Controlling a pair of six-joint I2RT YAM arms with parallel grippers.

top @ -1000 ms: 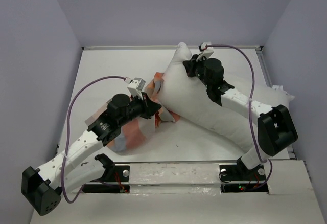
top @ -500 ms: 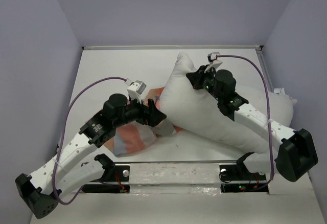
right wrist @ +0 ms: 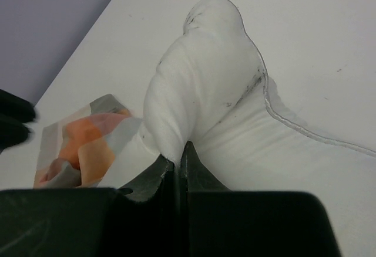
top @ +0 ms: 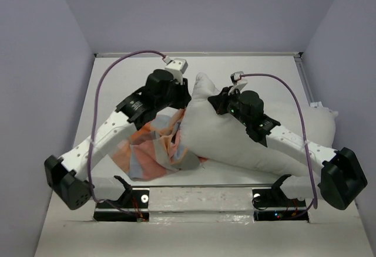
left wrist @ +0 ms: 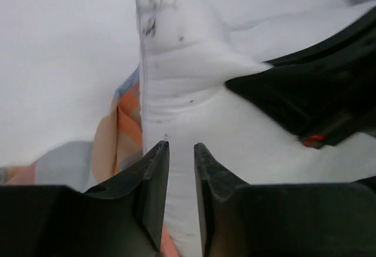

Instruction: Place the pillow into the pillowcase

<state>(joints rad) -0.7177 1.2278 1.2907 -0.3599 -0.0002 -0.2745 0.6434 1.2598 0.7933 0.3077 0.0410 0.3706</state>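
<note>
Right pincer (right wrist: pixel 178 158) clamped on pinch of pillow (top: pixel 247 145) near raised corner. Left pincer (left wrist: pixel 180 151) narrowly apart at pillow edge, gripping nothing visible. Pillowcase (top: pixel 150 151) crumpled on desk (top: pixel 117 75), touching pillow's left side. Best: left finds case hem and spreads mouth, right feeds corner in.

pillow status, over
Right claw shut on the pillow, its far end lifted. Left claw narrowly parted at the pillow, grip unclear. Pillowcase crumpled beside it, pillow almost wholly outside.
</note>
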